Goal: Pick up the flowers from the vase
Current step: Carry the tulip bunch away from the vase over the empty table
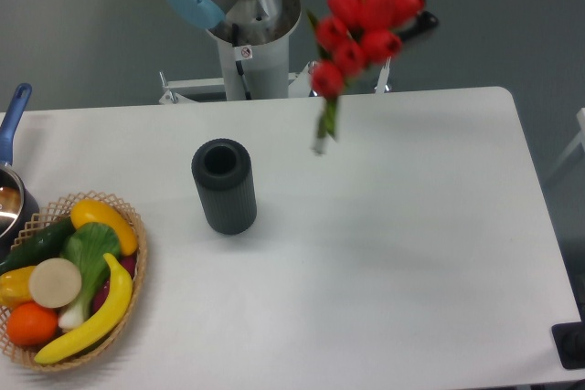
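The flowers (366,15), a tight bunch of red tulip buds, hang in the air above the table's back edge. Their green stems (324,125) point down and left, with the cut ends well above the tabletop. My gripper (407,17) is mostly hidden behind the buds at the top, shut on the bunch; only dark parts of it show. The vase (224,187), a dark ribbed cylinder, stands upright and empty on the table, well to the left of and below the flowers.
A wicker basket (139,258) of fruit and vegetables sits at the front left corner. A pot with a blue handle (11,121) pokes in at the left edge. The arm's base (251,47) stands behind the table. A small black object (571,344) is at the front right.
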